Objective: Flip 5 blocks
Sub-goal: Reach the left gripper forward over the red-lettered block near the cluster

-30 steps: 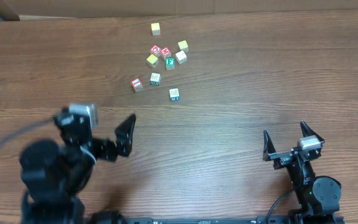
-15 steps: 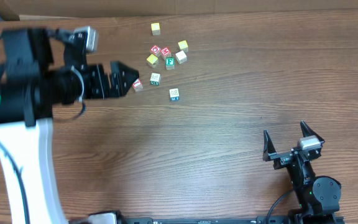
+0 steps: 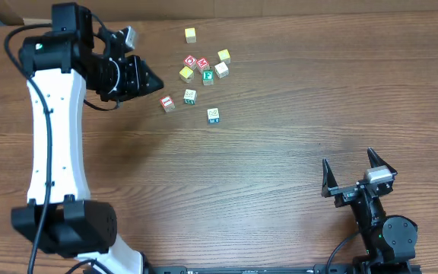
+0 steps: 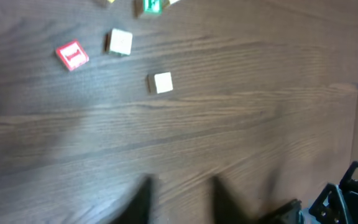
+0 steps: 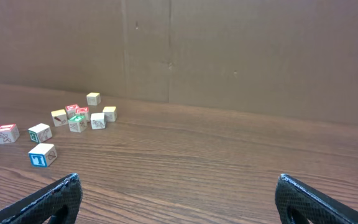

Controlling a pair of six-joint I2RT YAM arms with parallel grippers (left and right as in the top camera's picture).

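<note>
The blocks lie scattered at the table's far middle: a green "F" block (image 3: 207,77), a red-print block (image 3: 167,102), a green-print block (image 3: 190,96) and a blue-print block (image 3: 214,115). My left gripper (image 3: 157,82) hovers just left of the red-print block. In the left wrist view its blurred fingers (image 4: 143,198) stand a narrow gap apart over bare wood, with the red "I" block (image 4: 72,55) ahead. My right gripper (image 3: 348,161) rests wide open near the front right, holding nothing. The right wrist view shows the blue-print block (image 5: 42,154) far to the left of that gripper (image 5: 179,186).
Plain yellow-topped cubes (image 3: 191,34) and two red-topped cubes (image 3: 197,62) sit among the blocks. A cardboard wall (image 5: 229,50) runs along the table's far edge. The left arm's white link (image 3: 55,129) spans the table's left side.
My left arm swung from the front left up to the far left, beside the blocks, and its jaws narrowed. The right arm has not moved.
</note>
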